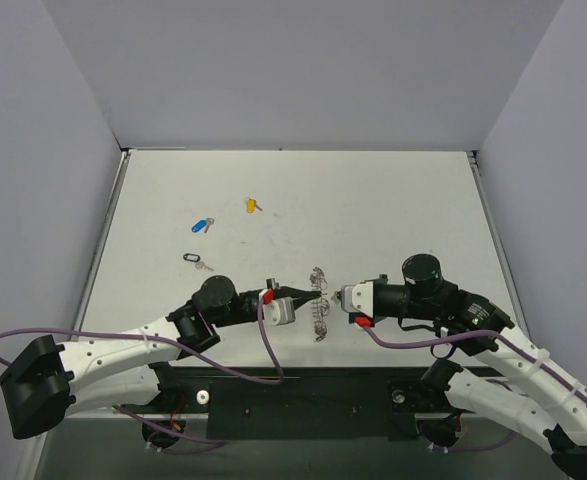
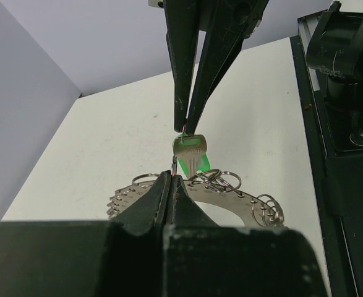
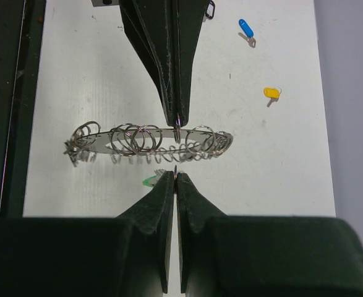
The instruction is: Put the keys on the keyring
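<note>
So the green key (image 2: 190,154) looks tiny, light and slippery, so I'd pinch its plastic head. The right gripper (image 2: 184,127) is clamped on its top end, just beside the keyring (image 3: 150,141). That's a stiff hoop, and the left gripper (image 3: 177,122) is closed on one springy loop, near the table's (image 1: 393,200) front edge.

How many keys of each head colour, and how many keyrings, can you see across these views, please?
blue-headed key: 1
yellow-headed key: 1
black-headed key: 1
green-headed key: 1
keyring: 1
Total: 5 things (4 keys, 1 keyring)
</note>
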You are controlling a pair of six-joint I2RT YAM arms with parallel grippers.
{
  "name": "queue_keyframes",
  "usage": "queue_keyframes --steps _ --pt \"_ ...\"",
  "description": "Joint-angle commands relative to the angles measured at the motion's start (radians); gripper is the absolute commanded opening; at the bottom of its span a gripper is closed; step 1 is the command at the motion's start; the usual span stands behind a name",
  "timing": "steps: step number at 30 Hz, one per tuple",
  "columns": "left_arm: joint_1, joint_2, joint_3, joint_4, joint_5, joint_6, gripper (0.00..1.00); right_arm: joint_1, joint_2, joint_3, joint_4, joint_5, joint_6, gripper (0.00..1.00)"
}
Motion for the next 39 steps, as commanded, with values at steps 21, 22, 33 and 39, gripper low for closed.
queue_keyframes --steps 21,22,33,39 --pt "-0.044 -0.003 0.004 0.097 -0.071 -0.002 0.0 0.062 0.017 -0.007 0.09 0.036 0.032 0.0" --pt "-0.045 -0.003 0.004 0.095 -0.073 -0.002 0.0 0.062 0.017 -0.007 0.09 0.035 0.032 0.0" --pt "-0.053 0.001 0.006 0.091 -0.09 0.006 0.0 0.071 0.017 -0.006 0.084 0.032 0.032 0.0" --pt "-0.055 0.0 0.004 0.089 -0.098 0.008 0.0 0.071 0.014 -0.004 0.076 0.035 0.031 0.0"
